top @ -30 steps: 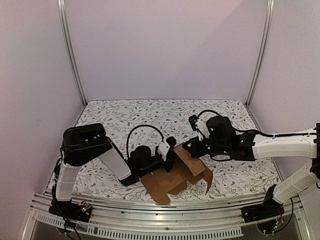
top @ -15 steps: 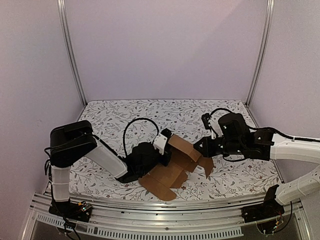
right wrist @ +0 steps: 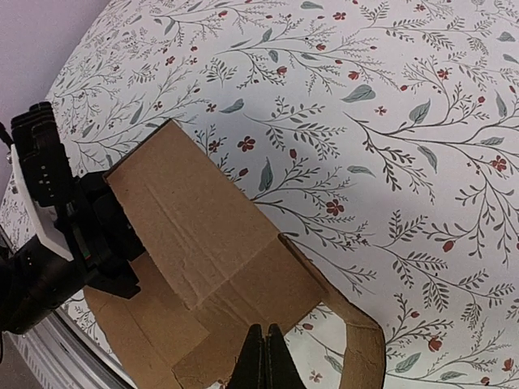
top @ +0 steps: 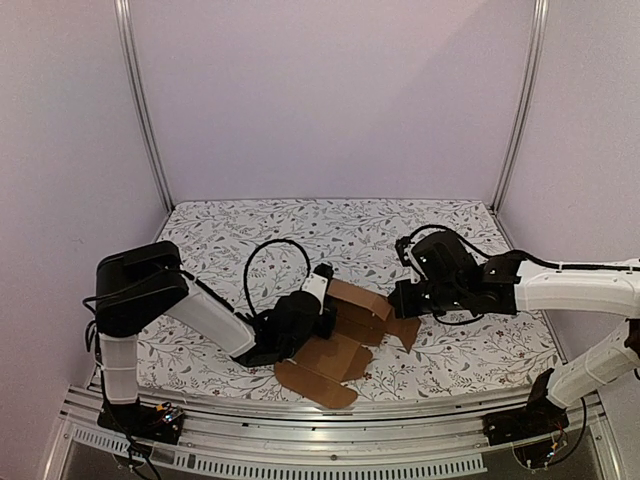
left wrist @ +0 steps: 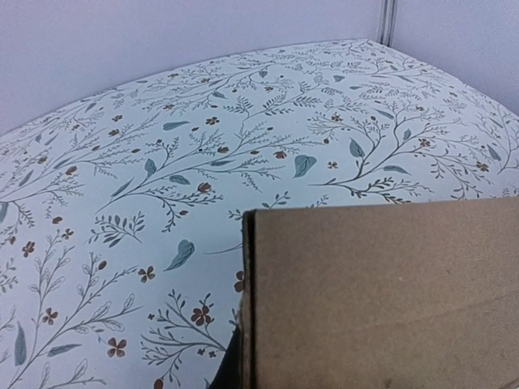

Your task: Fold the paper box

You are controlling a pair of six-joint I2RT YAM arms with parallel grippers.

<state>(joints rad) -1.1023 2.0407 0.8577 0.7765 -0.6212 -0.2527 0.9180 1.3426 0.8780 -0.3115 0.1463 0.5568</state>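
Observation:
The paper box [top: 335, 355] is a brown die-cut cardboard sheet lying partly folded near the table's front middle. My left gripper [top: 327, 300] sits at its left rear panel and is shut on that panel's edge. In the left wrist view the cardboard [left wrist: 381, 292] hides the jaws, with only a dark finger [left wrist: 225, 369] showing. My right gripper [top: 397, 300] is at the sheet's right side. Its fingertips [right wrist: 266, 334] are pressed together with nothing between them, just over a creased panel [right wrist: 203, 219]. A curled flap [right wrist: 365, 340] stands up beside them.
A floral cloth [top: 300, 230] covers the table. An aluminium rail [top: 300, 440] runs along the near edge, and frame posts [top: 145, 110] and pale walls close in the sides and back. The left arm's black cable [top: 265, 260] loops above its wrist.
The raised cardboard panel has come down and the sheet lies flatter. The left gripper sank with it. The right gripper drew back to the right, then edged left again.

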